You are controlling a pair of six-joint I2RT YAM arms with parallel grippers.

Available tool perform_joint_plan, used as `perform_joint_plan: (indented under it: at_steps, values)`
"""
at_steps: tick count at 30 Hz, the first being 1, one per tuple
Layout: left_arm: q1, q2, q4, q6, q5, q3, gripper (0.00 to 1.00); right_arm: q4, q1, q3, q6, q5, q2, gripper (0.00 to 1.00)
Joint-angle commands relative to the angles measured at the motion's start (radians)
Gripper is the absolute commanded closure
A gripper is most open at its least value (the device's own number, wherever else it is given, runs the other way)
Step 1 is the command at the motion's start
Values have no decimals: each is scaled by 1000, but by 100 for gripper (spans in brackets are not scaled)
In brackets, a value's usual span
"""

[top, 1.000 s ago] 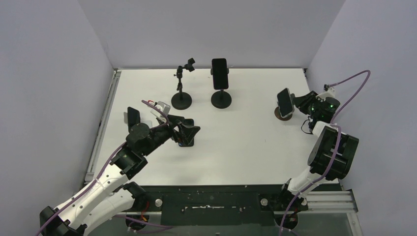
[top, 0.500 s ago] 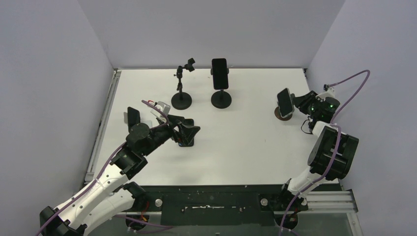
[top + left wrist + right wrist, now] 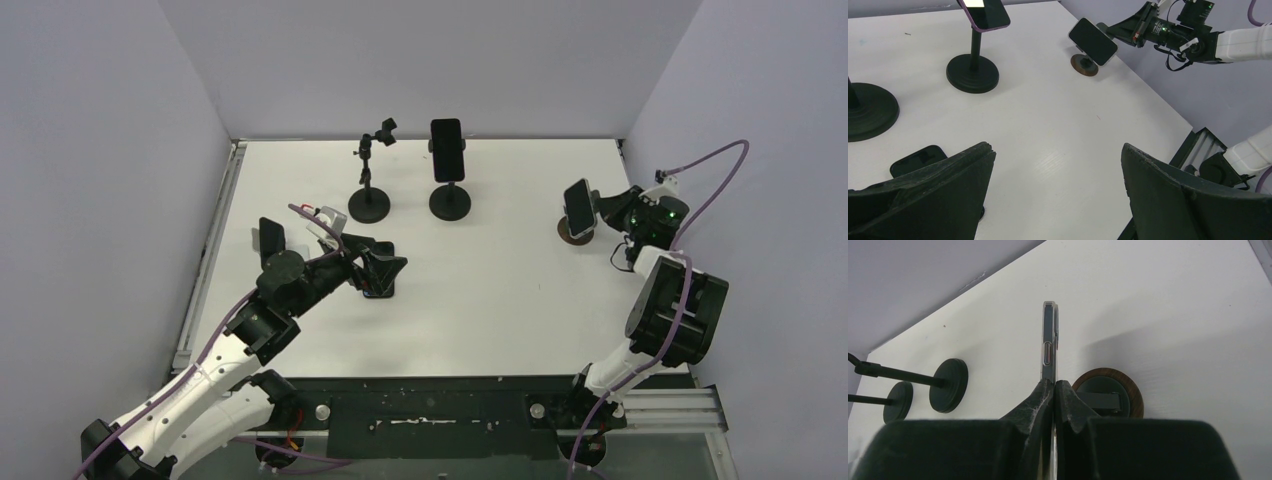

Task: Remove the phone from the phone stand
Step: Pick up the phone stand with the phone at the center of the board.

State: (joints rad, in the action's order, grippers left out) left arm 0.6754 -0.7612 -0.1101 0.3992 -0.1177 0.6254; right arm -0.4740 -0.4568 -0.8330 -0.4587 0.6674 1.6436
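A dark phone [image 3: 578,207] stands tilted over a small round wood-rimmed phone stand [image 3: 572,232] at the right of the table. My right gripper [image 3: 602,212] reaches it from the right and is shut on its edge. The right wrist view shows the phone [image 3: 1049,345] edge-on, pinched between both fingers of the right gripper [image 3: 1054,382], with the stand [image 3: 1108,397] just to its right. My left gripper [image 3: 385,272] hovers open over the left-middle of the table, holding nothing. The left wrist view shows the same phone [image 3: 1093,35] and stand [image 3: 1084,65] far off.
A second phone [image 3: 447,148] sits on a tall black stand [image 3: 449,202] at the back centre. An empty clamp stand [image 3: 370,205] is to its left. Another black phone [image 3: 918,159] lies flat on the table beside my left gripper's finger. Walls enclose three sides.
My right gripper's jaws have closed onto the phone. The phone and gripper have shifted very slightly. The left arm has not moved.
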Motion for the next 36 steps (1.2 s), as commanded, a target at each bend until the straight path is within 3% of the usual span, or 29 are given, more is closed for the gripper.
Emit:
perform_joint_plan:
  at_steps: [1, 17, 36]
  values:
    - [5, 11, -55, -3, -18, -7, 3, -57, 8, -1, -32, -34, -65, 100]
    - [3, 13, -53, -5, -23, -4, 3, -106, 105, 148, -101, -86, -245, 100]
    - [3, -1, -33, -18, -10, -3, 3, -51, 385, 275, -72, -160, -436, 100]
